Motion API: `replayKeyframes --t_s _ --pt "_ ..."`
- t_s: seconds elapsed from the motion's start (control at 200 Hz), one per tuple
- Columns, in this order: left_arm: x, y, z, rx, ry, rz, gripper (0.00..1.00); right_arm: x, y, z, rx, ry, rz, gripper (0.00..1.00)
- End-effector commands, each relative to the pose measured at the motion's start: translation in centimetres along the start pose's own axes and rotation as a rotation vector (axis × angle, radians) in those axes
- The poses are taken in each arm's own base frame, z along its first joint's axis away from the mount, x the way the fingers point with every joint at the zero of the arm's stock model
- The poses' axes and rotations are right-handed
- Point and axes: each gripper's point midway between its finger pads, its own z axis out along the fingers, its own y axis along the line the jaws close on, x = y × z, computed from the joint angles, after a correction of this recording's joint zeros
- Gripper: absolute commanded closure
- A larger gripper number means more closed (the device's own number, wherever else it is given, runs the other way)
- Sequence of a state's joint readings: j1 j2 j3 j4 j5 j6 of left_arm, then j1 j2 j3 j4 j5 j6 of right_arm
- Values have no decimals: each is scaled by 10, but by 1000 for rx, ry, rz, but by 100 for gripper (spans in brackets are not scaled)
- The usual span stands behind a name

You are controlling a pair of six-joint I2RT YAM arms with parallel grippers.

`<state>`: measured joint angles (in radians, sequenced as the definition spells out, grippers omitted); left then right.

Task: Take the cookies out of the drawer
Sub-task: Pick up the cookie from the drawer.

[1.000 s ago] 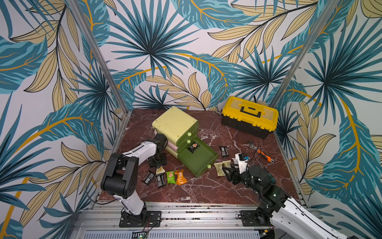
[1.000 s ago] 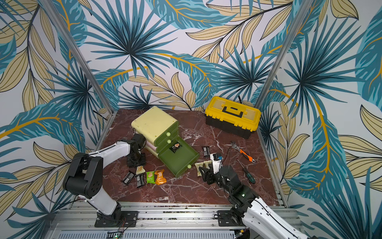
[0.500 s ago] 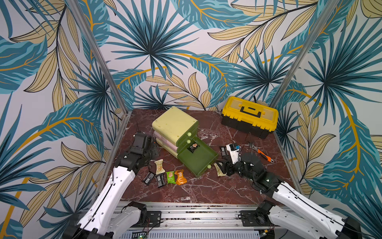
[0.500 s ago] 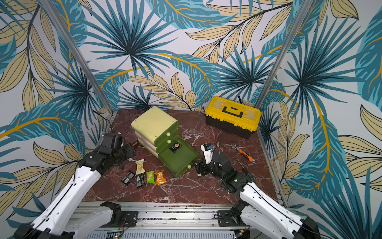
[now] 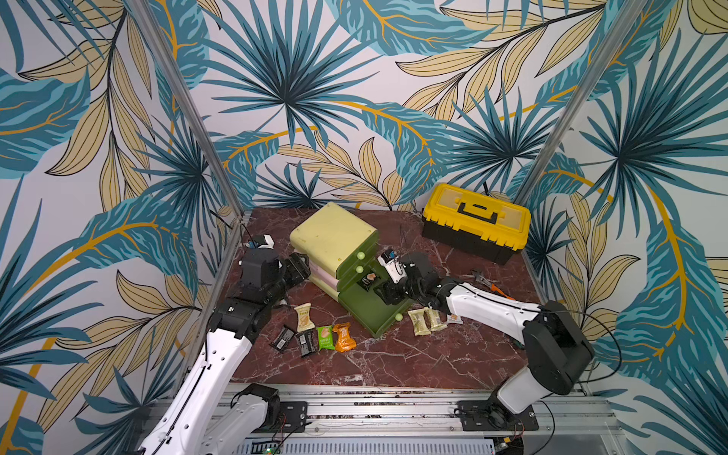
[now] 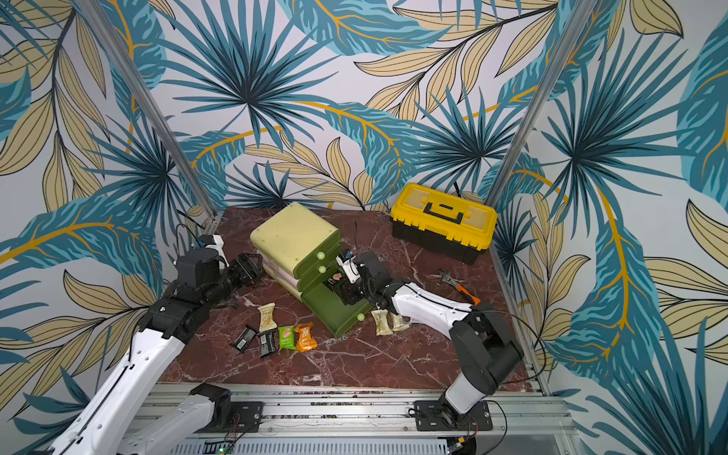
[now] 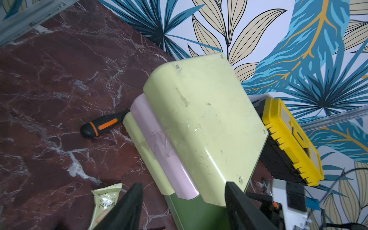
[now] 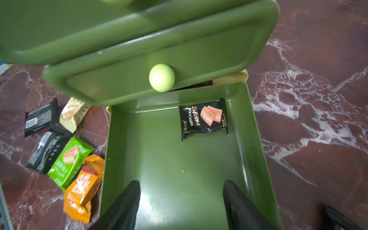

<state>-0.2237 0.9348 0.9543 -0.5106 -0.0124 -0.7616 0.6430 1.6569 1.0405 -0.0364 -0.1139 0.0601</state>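
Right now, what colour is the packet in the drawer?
Black packet, orange print; best in right wrist view.

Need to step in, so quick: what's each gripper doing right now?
Left gripper: open, empty.
Right gripper: open, empty, over the drawer.

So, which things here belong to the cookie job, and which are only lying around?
Job: open green drawer; black packet inside it; packets already on the table; right claw, open over the drawer.
Lying around: yellow toolbox; wrench; screwdriver.
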Motion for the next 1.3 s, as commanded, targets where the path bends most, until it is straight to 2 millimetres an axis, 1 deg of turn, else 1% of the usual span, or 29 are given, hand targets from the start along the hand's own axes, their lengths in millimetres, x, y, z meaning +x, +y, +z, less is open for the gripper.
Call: replayKeyframes --t_s 0.0,0.085,0.16,0.29,0.386,0.491,0.556,0.566,0.611,0.716,0.796,0.961,1.127,1.192,1.297 --pt "2 -8 14 64 3 -64 30 -25 -8 14 38 -88 105 31" --pt "-1 -12 18 87 -4 -91 30 -33 -14 20 57 -115 267 35" --pt "-3 -17 21 106 -6 -104 30 -38 -19 19 73 -143 460 38" --pt "-2 -19 27 116 9 -107 30 -34 -23 21 83 -144 777 43" --pt "0 -19 31 124 24 -107 30 -33 -27 26 108 -126 914 45" --pt "1 -23 36 143 41 -110 30 -24 -34 32 174 -102 1055 50" --pt "3 -22 39 148 60 -126 30 -23 -36 37 176 -113 1117 50" --pt "-1 -26 39 165 46 -125 30 -22 -36 38 177 -113 1127 51" --pt "-3 -29 39 179 42 -128 30 -20 -38 42 182 -113 1162 51" --pt "-5 -32 39 185 48 -123 30 -8 -41 50 211 -101 1232 53" --pt "-6 -33 38 188 51 -121 30 -3 -44 54 222 -101 1246 54" --pt "-5 -31 36 185 53 -129 30 -4 -47 65 240 -103 1253 54" --pt "-7 -31 33 188 44 -129 30 11 -57 72 308 -99 1296 54" --pt "-8 -31 32 189 40 -125 30 13 -58 75 311 -102 1318 54" --pt "-8 -31 31 190 38 -125 30 10 -59 79 317 -112 1322 55"
